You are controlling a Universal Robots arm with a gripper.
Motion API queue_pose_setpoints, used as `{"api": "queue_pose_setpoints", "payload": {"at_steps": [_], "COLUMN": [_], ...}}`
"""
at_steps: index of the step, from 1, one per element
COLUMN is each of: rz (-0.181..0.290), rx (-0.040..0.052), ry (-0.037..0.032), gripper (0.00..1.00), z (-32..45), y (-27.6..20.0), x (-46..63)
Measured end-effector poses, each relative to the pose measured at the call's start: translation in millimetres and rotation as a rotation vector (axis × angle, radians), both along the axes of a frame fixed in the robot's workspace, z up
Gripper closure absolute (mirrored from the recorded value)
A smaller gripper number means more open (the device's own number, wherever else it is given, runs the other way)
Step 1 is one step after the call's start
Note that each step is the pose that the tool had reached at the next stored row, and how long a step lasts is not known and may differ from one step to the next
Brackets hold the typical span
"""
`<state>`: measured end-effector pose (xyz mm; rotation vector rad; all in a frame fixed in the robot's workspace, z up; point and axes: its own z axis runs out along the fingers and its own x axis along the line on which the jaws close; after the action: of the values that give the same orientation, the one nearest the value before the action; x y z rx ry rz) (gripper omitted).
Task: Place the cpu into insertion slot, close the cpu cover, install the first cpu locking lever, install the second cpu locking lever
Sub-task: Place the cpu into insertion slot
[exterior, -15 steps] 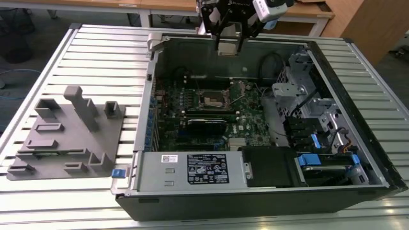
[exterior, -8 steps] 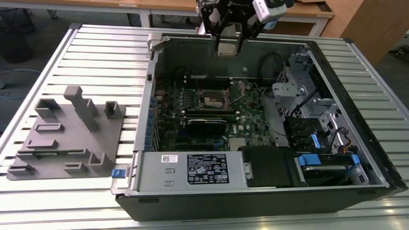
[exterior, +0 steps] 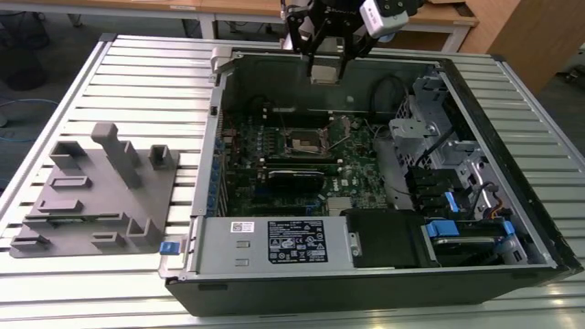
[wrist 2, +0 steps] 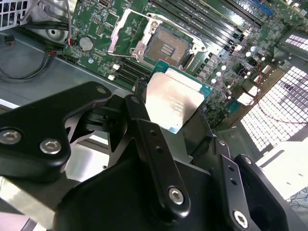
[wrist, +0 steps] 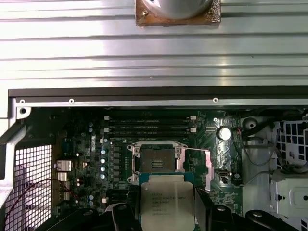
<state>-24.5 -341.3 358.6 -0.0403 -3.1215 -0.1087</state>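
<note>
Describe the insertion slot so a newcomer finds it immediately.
Look inside the open computer case at the green motherboard. On it sits the insertion slot, square with a dark pin field, unlike the long narrow black slots beside it.

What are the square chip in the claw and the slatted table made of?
The cpu looks like a dull silver-grey metal cap, softly glinting, on a thin teal-green board showing at its edge. The table seems bare ribbed metal, perhaps aluminium: pale slats with streaky reflections.
</note>
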Motion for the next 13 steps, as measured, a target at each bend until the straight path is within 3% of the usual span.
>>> {"api": "queue_pose_setpoints", "payload": {"at_steps": [13], "rz": [0.000], "rx": [-0.0047], "ry": [0.0000], "gripper": [0.46], "z": [-5.0], "y": [0.0], "x": [-1.6]}}
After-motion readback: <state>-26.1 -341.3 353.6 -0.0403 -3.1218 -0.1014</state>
